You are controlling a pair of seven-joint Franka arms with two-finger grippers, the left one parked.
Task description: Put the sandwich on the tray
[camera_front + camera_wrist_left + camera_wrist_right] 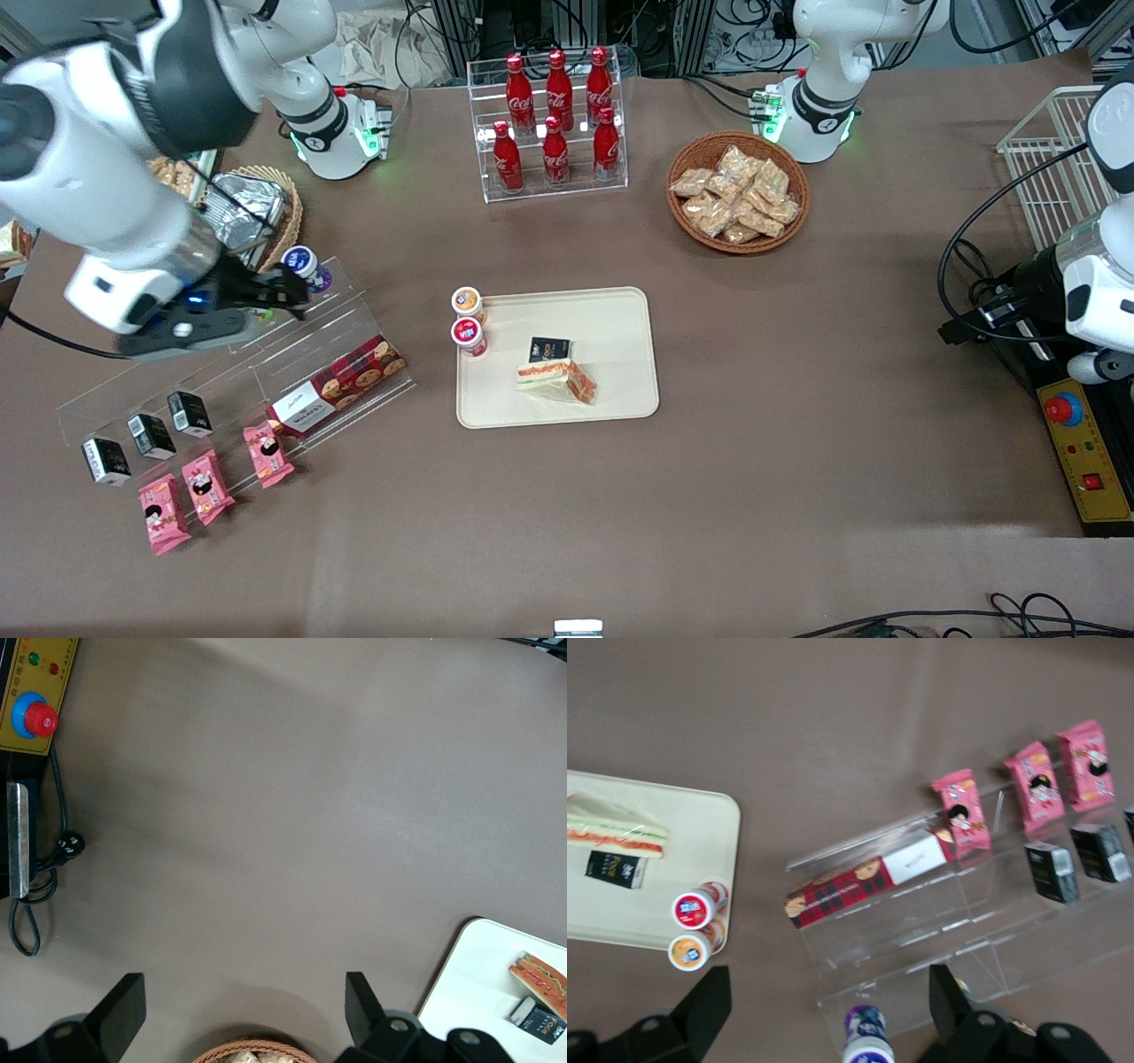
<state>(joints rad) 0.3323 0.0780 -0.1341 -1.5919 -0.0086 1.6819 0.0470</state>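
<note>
The sandwich [558,381], a clear-wrapped wedge of white bread with red and green filling, lies flat on the cream tray [611,323] near its middle. A black label sits against it. The right wrist view shows the sandwich [616,828] on the tray [682,842], and the left wrist view shows the sandwich [542,974] on the visible part of the tray [469,983]. My gripper [288,297] hovers over the clear acrylic shelf [266,363] toward the working arm's end of the table, well away from the tray. The gripper [828,992] is open and holds nothing.
Two lidded cups [468,319] stand at the tray's rim nearest the shelf. A purple cup [306,263] stands just under my gripper. The shelf holds a red biscuit box [341,381], with black boxes and pink packets [208,483] nearby. A cola rack [554,124] and a snack basket [737,190] stand farther from the camera.
</note>
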